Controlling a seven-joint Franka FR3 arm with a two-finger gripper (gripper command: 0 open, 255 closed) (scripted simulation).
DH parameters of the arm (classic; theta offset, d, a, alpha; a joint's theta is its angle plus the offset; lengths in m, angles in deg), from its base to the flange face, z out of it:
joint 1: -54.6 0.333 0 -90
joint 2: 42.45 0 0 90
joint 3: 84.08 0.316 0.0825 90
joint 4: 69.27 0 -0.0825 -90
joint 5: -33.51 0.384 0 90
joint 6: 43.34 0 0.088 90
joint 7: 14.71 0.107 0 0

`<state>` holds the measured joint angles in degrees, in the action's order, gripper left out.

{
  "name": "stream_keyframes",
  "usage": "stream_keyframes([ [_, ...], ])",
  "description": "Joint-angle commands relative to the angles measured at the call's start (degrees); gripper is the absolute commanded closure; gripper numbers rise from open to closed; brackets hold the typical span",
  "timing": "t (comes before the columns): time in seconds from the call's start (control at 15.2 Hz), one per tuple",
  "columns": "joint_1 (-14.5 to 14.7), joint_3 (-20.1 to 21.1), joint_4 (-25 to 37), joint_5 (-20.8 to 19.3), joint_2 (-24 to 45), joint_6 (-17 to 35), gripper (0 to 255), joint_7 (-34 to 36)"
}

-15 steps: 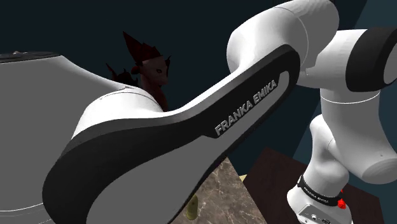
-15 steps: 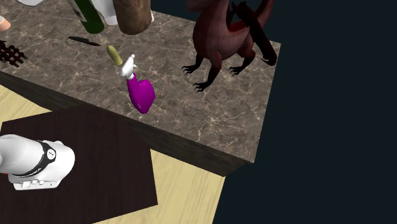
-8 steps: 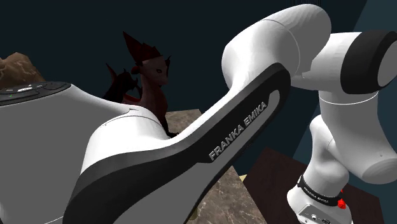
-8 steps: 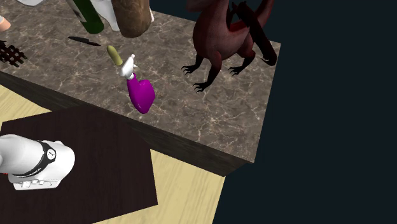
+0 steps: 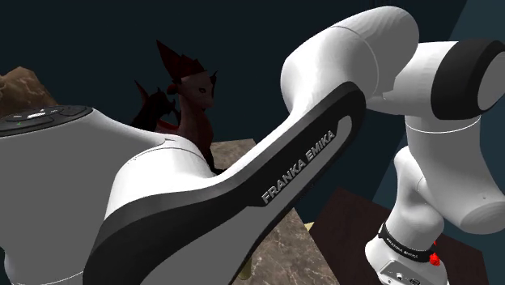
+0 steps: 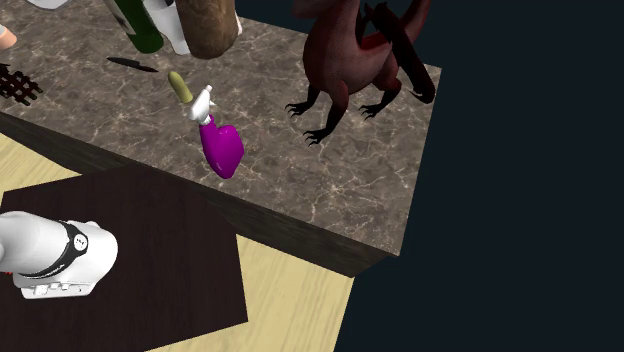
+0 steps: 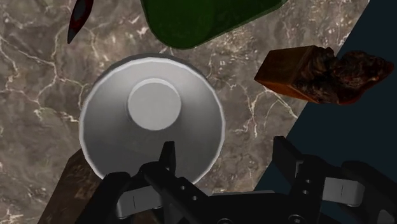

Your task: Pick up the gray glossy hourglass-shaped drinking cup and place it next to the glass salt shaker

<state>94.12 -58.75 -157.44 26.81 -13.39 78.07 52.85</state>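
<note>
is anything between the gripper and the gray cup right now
Nothing visible does. In the wrist view the open gripper hangs just above the gray cup, looking into its mouth. A dark green object stands close by the cup's rim on the side away from the gripper, beside it rather than in the way.

A brown-grey marbled tabletop [image 6: 370, 190] carries 1 dark red dragon figure [image 6: 345, 60] toward the second exterior view's right. A magenta bottle [image 6: 222, 148] lies near the front edge, with a small olive piece [image 6: 179, 86] just beside it. In the wrist view a grey cup [image 7: 153, 118] stands on the marble beside a green bottle [image 7: 203, 19].
</note>
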Motion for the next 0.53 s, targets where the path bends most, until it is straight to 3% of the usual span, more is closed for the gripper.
stream_keyframes([
  [0.0,-0.1,-0.1,0.0,0.0,0.0,0.0,0,0.0],
  [0.13,0.0,0.0,0.0,0.0,0.0,0.0,0,0.1],
  [0.46,-0.9,0.6,2.9,1.3,-3.0,-5.7,0,-0.7],
])
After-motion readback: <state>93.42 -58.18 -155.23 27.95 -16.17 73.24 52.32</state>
